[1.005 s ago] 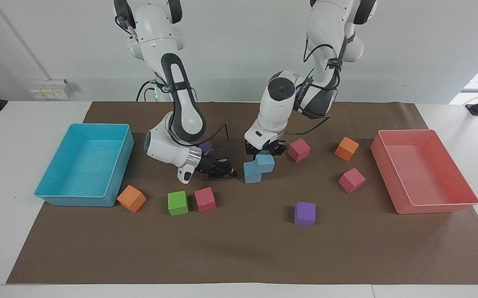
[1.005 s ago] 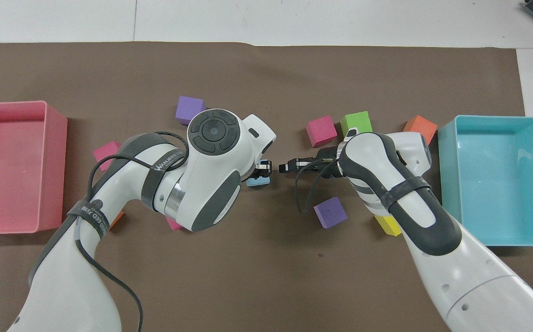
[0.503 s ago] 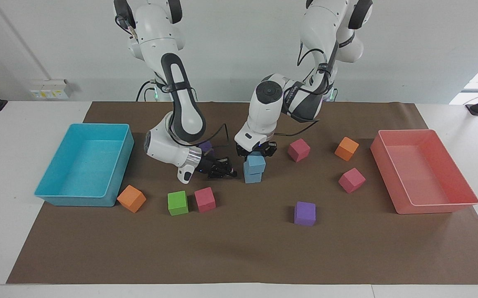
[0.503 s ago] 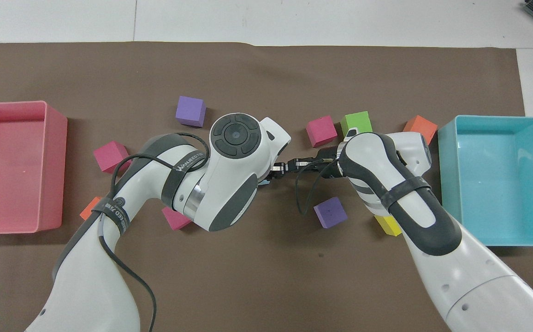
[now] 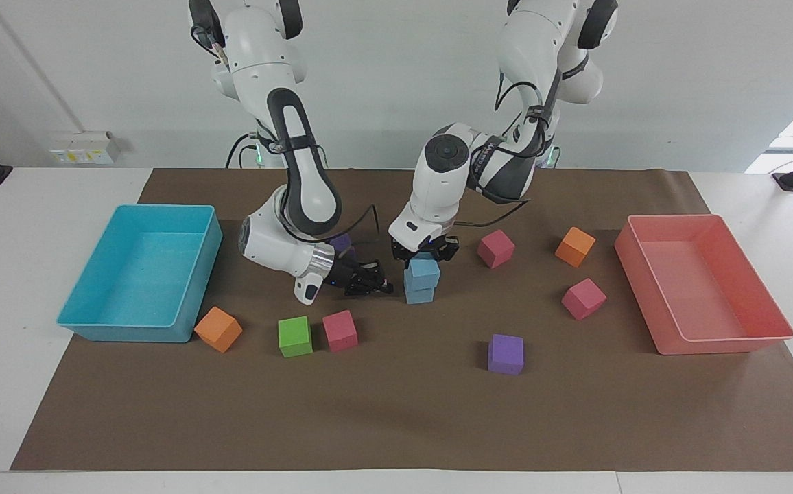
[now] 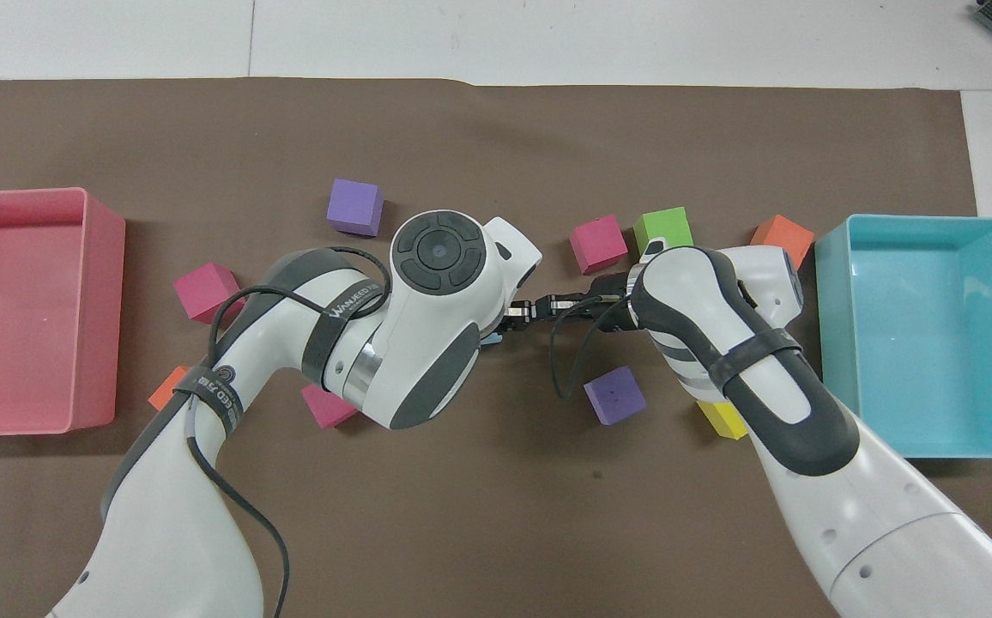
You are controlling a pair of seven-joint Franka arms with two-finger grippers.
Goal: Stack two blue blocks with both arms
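Observation:
The two blue blocks stand stacked near the table's middle: the upper blue block (image 5: 424, 269) rests on the lower blue block (image 5: 418, 295), turned slightly against it. My left gripper (image 5: 425, 252) comes down from above and is shut on the upper block's top. My right gripper (image 5: 379, 285) lies low just beside the stack, toward the right arm's end, apart from it. In the overhead view the left arm's wrist covers the stack; only a blue sliver (image 6: 490, 340) shows, with the right gripper (image 6: 530, 306) next to it.
A turquoise tray (image 5: 122, 333) stands at the right arm's end and a pink tray (image 5: 712, 345) at the left arm's end. Loose cubes lie around: green (image 5: 295, 336), pink (image 5: 339, 330), orange (image 5: 218, 329), purple (image 5: 505, 354), pink (image 5: 495, 248).
My left gripper carried the upper blue block sideways toward the right arm's end and set it squarely over the lower block. The right gripper stayed beside the stack.

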